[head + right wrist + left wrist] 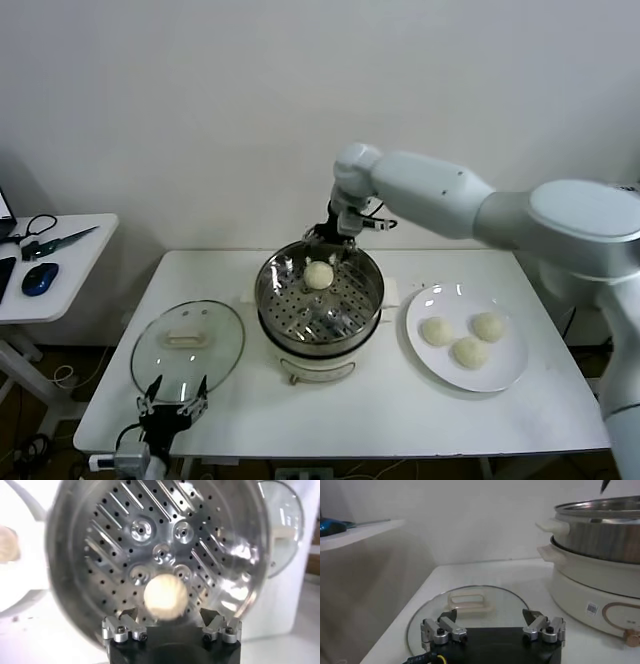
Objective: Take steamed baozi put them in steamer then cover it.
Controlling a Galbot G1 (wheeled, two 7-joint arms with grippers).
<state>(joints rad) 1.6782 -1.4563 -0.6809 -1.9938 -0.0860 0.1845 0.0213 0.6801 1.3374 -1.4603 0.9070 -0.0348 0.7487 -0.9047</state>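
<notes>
Above the far rim of the round shiny steel steamer [320, 297], the right hand [335, 238] stands open, one cream-white round bun [318, 274] on the perforated tray; withdraw straight upward to avoid nudging it.

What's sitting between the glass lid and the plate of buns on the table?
The steamer stands between the glass lid and the plate, with one bun on its perforated tray. The head view shows this.

White table [360, 405] against a pale wall. White plate [505, 375] on its right side. Side desk [70, 265] to the left carrying blue mouse [38, 279], green-handled scissors [55, 242], black cable [38, 222].
</notes>
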